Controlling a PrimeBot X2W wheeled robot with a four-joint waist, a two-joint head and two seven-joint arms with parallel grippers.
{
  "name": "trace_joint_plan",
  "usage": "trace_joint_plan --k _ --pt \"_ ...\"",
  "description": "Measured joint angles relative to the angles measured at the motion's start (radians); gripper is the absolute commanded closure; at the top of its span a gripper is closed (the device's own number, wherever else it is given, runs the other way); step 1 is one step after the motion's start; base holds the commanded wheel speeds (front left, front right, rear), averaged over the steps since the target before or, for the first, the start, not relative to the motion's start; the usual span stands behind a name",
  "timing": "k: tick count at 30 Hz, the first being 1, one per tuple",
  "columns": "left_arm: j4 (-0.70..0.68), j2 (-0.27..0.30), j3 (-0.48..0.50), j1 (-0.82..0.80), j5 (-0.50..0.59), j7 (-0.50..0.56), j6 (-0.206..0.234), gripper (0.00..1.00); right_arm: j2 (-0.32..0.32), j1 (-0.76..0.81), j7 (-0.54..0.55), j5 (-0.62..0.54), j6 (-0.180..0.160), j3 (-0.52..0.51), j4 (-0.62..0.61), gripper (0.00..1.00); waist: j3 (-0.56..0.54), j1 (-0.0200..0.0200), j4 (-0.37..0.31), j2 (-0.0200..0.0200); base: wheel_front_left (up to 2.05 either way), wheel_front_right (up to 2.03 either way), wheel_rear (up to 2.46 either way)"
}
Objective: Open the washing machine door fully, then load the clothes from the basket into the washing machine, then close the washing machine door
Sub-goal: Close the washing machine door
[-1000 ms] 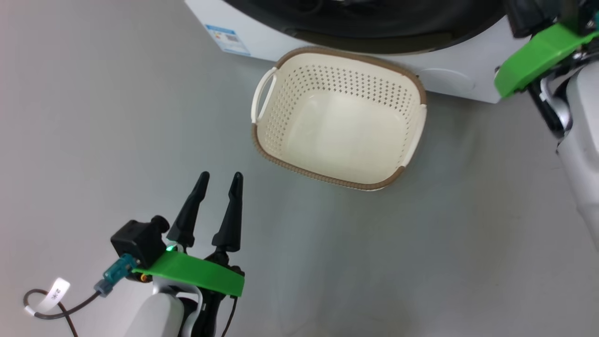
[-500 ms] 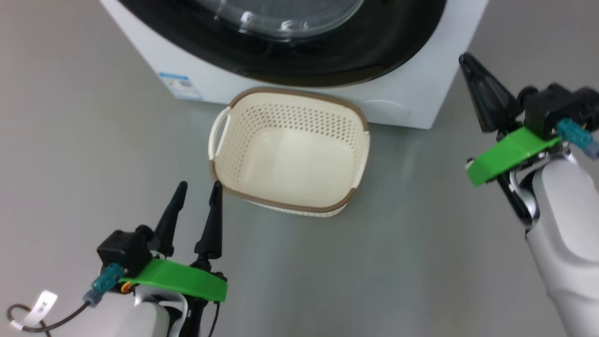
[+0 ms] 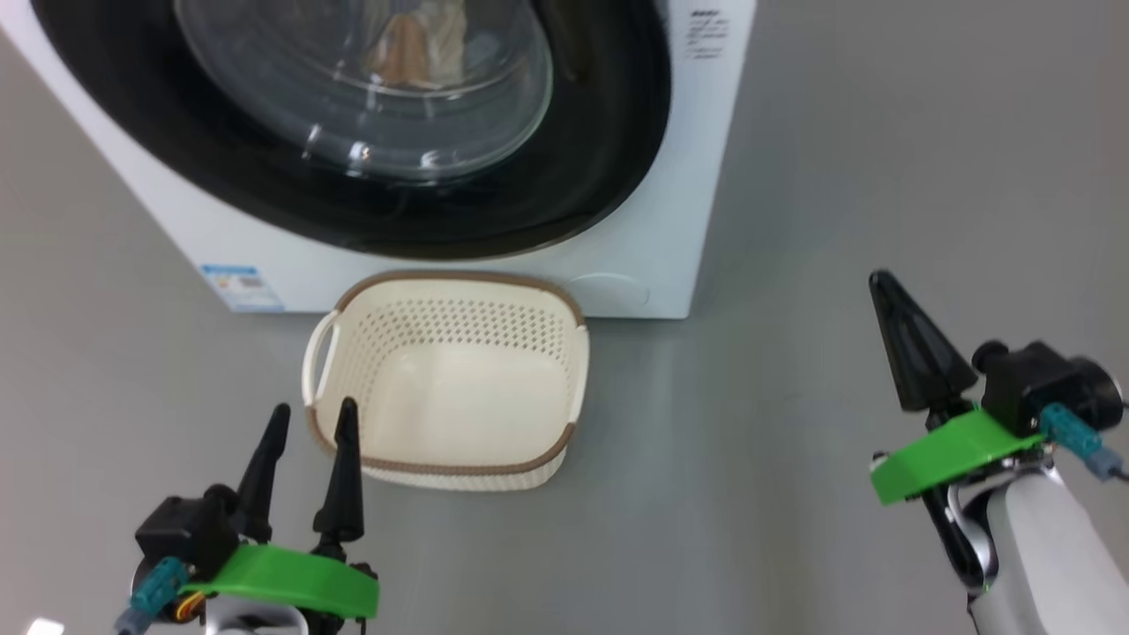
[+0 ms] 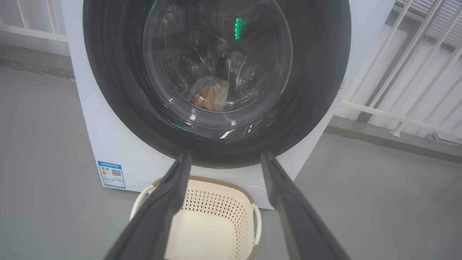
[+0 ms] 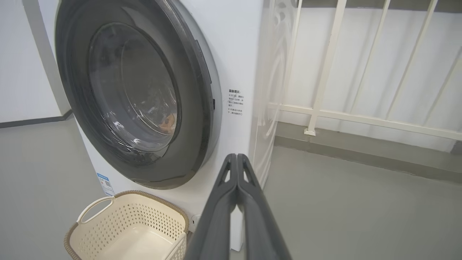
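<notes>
The left claw [image 3: 313, 406] hovers just at the near left corner of the basket [image 3: 441, 466], fingers spread and empty, so a careless forward swing could clip the rim and shove the empty basket; the right claw [image 3: 882, 284] hangs well to the basket's right, fingers pressed together on nothing. Beyond the basket the washing machine door [image 3: 600, 159] looks flush with the washing machine [image 3: 653, 247], the clothes [image 4: 209, 95] lying behind its glass, but whether the latch caught I cannot tell, and an unlatched door could drift open.
</notes>
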Motion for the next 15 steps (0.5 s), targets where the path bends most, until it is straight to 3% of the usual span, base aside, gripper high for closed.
trace_joint_plan --k 15 --pt "-0.010 0.004 0.034 0.106 0.029 0.000 0.000 0.00 0.124 0.215 0.001 -0.029 0.000 -0.156 -0.076 1.00 -0.143 0.0000 -0.128 -0.0001 0.00 0.00 0.00"
